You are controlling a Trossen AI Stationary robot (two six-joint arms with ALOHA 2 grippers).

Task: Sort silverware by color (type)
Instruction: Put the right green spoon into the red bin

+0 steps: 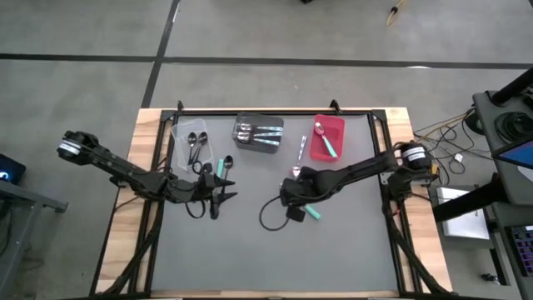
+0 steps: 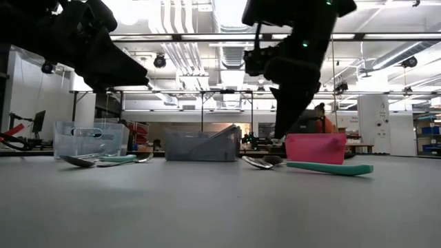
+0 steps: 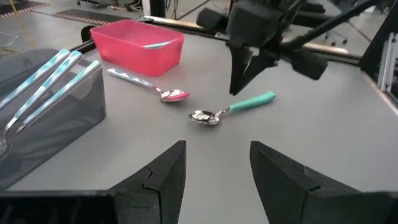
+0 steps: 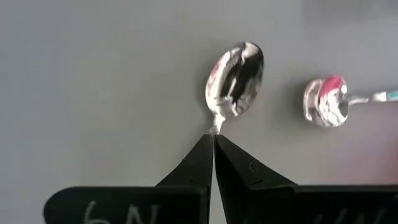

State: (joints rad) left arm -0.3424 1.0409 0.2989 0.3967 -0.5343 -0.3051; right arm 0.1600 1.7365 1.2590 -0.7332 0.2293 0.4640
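Your right gripper (image 4: pixel 214 140) is shut, empty, just above the neck of the teal-handled, silver-bowled spoon (image 4: pixel 234 79) (bowl pointing straight ahead, handle under the wrist); the left arm waits farther off.

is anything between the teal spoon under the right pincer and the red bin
One thing partly: a second spoon lies on the mat beside the red bin, roughly between it and the teal-handled spoon under the shut right pincer. It lies flat, so a lifted carry should pass over it. Nothing else visible.
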